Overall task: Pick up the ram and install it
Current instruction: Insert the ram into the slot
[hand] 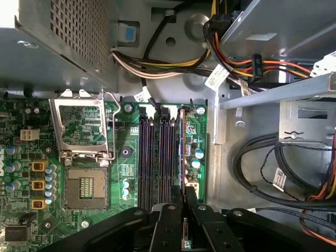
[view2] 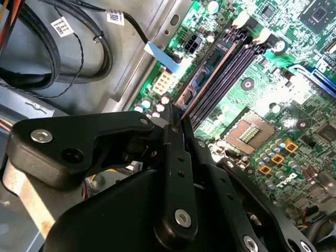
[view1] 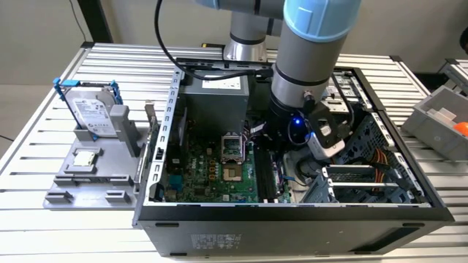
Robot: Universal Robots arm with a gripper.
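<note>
- A silver hard drive (view1: 93, 111) in a blue frame stands upright in a grey fixture (view1: 87, 178) at the bench's (view1: 29, 170) edge on the exterior view's left, parked well apart from the work inside the case
- The open computer case (view1: 292, 227) lies on its side mid-bench so the motherboard (view1: 208, 172) faces up, which gives the arm a straight way down to the slots
- The black memory slots (hand: 155, 157) run beside the empty processor socket (hand: 84, 189) in the first wrist view
- The ram (view2: 207, 71) is held on edge above the slots, and to my eye is not yet seated
- The gripper (view2: 176, 123) is down inside the case at the ram's near end, its fingers drawn together on the stick's top edge, pinching it thin-wise to keep it square to the slot
</note>
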